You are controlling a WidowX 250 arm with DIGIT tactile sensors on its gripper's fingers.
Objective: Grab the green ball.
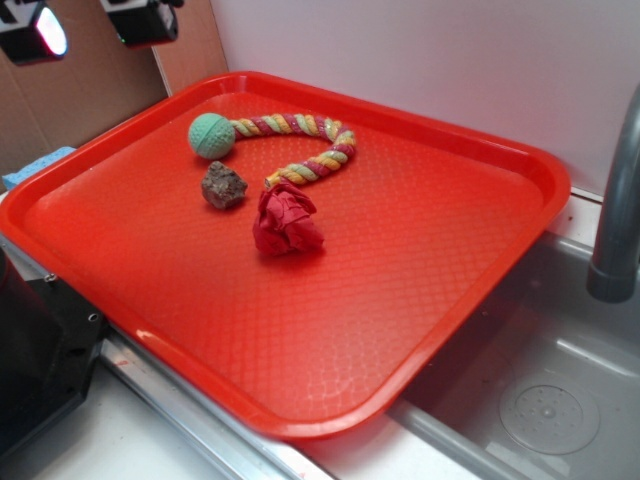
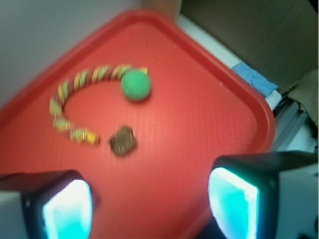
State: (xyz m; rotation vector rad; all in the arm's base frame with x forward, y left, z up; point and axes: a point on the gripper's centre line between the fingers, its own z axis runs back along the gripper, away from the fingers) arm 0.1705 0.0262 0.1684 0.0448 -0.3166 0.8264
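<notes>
Sink basin nearest on the right, grey tap rising beside it. Red tray spread across the middle, front half bare. Crumpled red paper wad near the tray's centre, just beside the loose end of a red-and-yellow rope. Brown rock a little to the left of the wad, apart from it. Green ball farther back and left, near the tray's far-left rim, resting against the rope's other end and close behind the rock without touching it.

Tool high above the tray, seen from the wrist view with both lit fingers spread wide and nothing between them; released, empty. Same ball in that blurred view well ahead of the fingers, rock between tool and ball.

Progress, judged from this: barely begun. Nothing gripped, ball untouched on the tray. Left to do: travel out over the ball, descend past the rock without knocking it, close on the ball. Rope likely to stay behind once the ball is lifted.
</notes>
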